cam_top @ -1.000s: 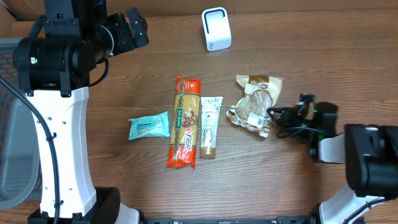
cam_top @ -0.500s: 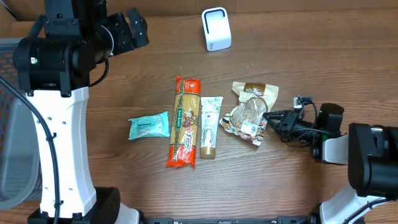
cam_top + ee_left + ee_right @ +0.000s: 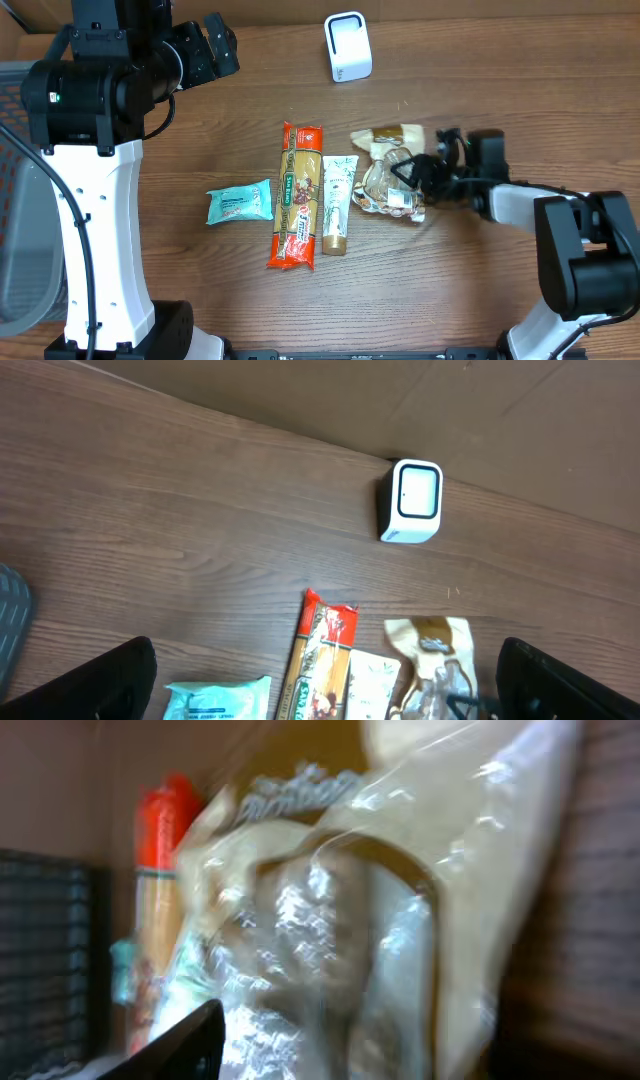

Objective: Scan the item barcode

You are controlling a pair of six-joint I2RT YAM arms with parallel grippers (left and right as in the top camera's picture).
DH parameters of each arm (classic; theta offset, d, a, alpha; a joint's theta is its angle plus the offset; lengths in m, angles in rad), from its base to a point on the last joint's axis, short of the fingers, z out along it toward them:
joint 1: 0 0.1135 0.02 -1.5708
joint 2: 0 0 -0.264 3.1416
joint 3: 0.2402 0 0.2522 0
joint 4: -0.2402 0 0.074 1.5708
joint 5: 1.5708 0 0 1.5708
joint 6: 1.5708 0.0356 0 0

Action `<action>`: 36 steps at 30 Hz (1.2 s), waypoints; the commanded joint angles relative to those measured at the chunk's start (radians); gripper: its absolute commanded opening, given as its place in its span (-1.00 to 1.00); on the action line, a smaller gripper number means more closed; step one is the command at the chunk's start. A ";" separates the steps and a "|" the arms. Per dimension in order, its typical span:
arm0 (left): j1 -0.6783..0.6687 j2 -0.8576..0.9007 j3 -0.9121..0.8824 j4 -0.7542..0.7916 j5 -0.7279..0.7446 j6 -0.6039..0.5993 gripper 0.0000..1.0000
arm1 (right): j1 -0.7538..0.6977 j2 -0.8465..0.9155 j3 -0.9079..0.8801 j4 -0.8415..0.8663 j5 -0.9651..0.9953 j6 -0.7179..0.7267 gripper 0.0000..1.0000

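**Right gripper** (image 3: 410,172): right of centre in the overhead view, lying low on the table, tips against the right edge of the clear bag (image 3: 380,188). The wrist view shows one dark finger (image 3: 187,1044) at lower left, and the blurred bag fills the middle. Cannot tell whether the jaws are apart or clamped on the plastic.

**Left gripper** (image 3: 325,660): jaws wide, nothing between them. It is raised at the upper left of the overhead view.

**Clear bag**: crinkled plastic with a tan header and brownish contents, flat on the table just right of the tube (image 3: 337,203).

**Tube**: pale with a gold cap, lengthwise beside the pasta packet (image 3: 298,196).

**Pasta packet**: long, orange-red, centre of frame.

**Teal packet** (image 3: 240,202): small, left of the pasta packet and apart from it.

**Scanner** (image 3: 348,47): white box, upright, top centre, well apart from the row of goods.

**Table** (image 3: 220,285): dark wood grain.
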 commanded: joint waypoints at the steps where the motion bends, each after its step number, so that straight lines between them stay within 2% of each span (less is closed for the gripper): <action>1: 0.003 0.008 0.006 0.003 -0.013 -0.021 0.99 | 0.066 0.006 0.061 -0.072 0.271 -0.103 0.22; 2: 0.003 0.008 0.006 0.003 -0.013 -0.021 0.99 | 0.074 0.006 0.061 -0.079 0.286 -0.105 0.18; 7: 0.003 0.008 0.006 0.003 -0.013 -0.021 0.99 | 0.116 0.035 0.061 -0.107 0.302 -0.154 -0.31; 8: 0.003 0.008 0.006 0.003 -0.013 -0.021 0.99 | 0.119 0.052 0.061 -0.113 0.301 -0.155 -0.55; 13: 0.003 0.008 0.006 0.003 -0.013 -0.021 0.99 | 0.118 0.060 0.061 -0.135 0.245 -0.154 -0.91; 19: 0.003 0.008 0.006 0.003 -0.013 -0.021 0.99 | 0.064 -0.005 0.066 -0.164 0.061 -0.146 -0.93; 23: 0.003 0.008 0.006 0.003 -0.013 -0.021 0.99 | -0.006 -0.135 0.082 -0.306 -0.063 -0.116 -0.93; 30: 0.003 0.008 0.006 0.003 -0.013 -0.021 0.99 | -0.021 -0.341 0.081 -0.534 -0.027 -0.057 -0.92; 36: 0.003 0.008 0.006 0.003 -0.013 -0.021 0.99 | -0.021 -0.394 0.080 -0.695 0.061 0.025 -0.92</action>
